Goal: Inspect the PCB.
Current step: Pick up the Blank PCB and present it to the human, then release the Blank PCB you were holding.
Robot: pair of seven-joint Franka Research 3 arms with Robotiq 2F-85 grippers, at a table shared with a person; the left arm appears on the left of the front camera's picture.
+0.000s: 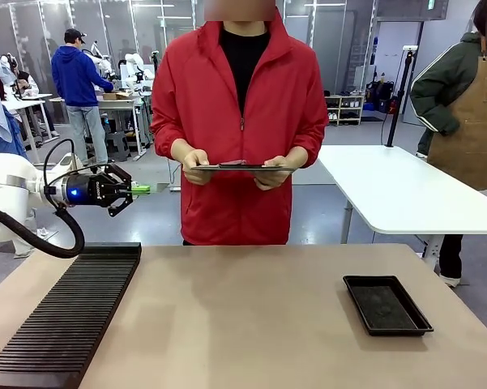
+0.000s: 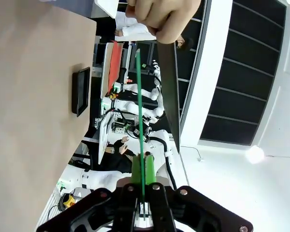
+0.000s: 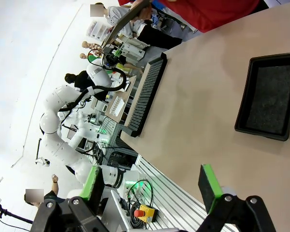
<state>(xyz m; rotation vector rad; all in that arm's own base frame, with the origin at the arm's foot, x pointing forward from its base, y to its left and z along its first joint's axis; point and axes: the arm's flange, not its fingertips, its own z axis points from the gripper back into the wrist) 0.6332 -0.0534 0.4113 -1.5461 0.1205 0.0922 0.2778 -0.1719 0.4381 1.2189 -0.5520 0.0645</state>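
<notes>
While clamping the PCB [image 2: 140,116] level in the left gripper [image 2: 144,164] near the person's clipboard [image 1: 243,167], seemingly presents it for checking; right gripper [image 3: 151,183] spread, empty.

Lower right of the front view: shallow black rectangular tray [image 1: 387,305], flat on the tan counter [image 1: 243,324]. Lower left: long black ribbed rack [image 1: 69,316], along the counter's left edge, well apart from the tray. Upper middle: dark flat clipboard [image 1: 241,167], level, before a red zip jacket [image 1: 239,121]. Right, behind: white table [image 1: 389,186].

Left gripper [image 2: 144,162], fingers pinched shut, right gripper [image 3: 149,169], fingers spread
</notes>
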